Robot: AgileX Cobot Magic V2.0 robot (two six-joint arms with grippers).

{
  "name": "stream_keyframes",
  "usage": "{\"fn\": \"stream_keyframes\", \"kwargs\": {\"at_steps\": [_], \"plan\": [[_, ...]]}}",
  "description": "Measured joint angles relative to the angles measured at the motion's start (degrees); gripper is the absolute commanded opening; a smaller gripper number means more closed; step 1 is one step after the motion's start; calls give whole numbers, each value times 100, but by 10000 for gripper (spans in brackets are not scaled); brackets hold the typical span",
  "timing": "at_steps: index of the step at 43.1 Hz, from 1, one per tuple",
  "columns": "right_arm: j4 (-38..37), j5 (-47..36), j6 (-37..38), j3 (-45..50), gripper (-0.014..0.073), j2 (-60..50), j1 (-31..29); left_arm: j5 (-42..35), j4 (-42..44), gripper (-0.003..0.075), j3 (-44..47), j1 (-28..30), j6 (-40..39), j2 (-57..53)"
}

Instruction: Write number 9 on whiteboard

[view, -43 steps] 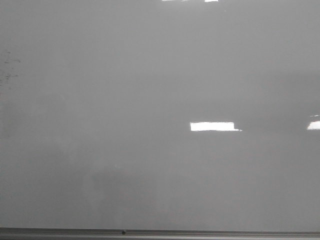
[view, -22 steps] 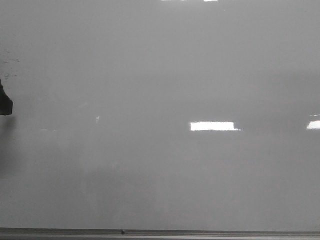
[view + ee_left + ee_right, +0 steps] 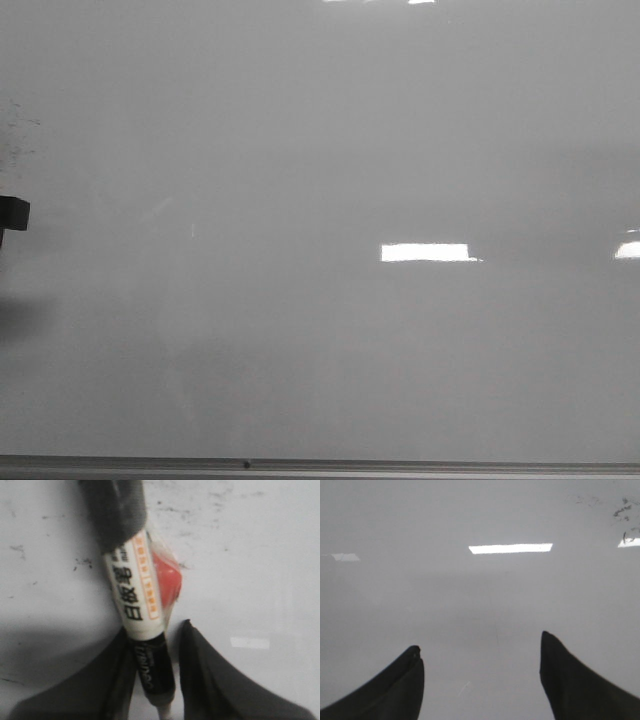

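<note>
The whiteboard (image 3: 330, 150) fills the front view, glossy pale grey with bright rectangular reflections. No number 9 shows on it in any view. My left gripper (image 3: 155, 627) is closing on a marker (image 3: 137, 587) with a white printed barrel, an orange stripe and a black section. A red-orange piece (image 3: 167, 577) sits against the barrel. The marker's pale tip (image 3: 165, 712) shows low between the fingers. A dark block of the left arm (image 3: 12, 213) juts in at the left edge of the front view. My right gripper (image 3: 480, 642) is open and empty over the bare board.
Faint dark smudgy specks (image 3: 15, 130) mark the board at the far left; they also show in the right wrist view (image 3: 622, 510). A thin grey metal edge strip (image 3: 400, 466) runs along the board's near edge.
A dark part of the left arm has come into the front view at the left edge; two seconds ago it was not there. Nothing has been drawn.
</note>
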Motion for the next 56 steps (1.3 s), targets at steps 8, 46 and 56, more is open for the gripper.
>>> {"fn": "stream_keyframes", "kwargs": {"at_steps": [8,46,56], "plan": [[0,0,0,-4,517,0,0,94,-22,-19,-10,0,0,-72],[3743,2774,-4410,-2575,519,3219,1242,8402,-932,-19,-2364,-1995,3872,-2178],[5148,3487,-6003,-3305,519,4459,1968,8695,-1627,-19,-2401,-2569,4930,-2178]]}}
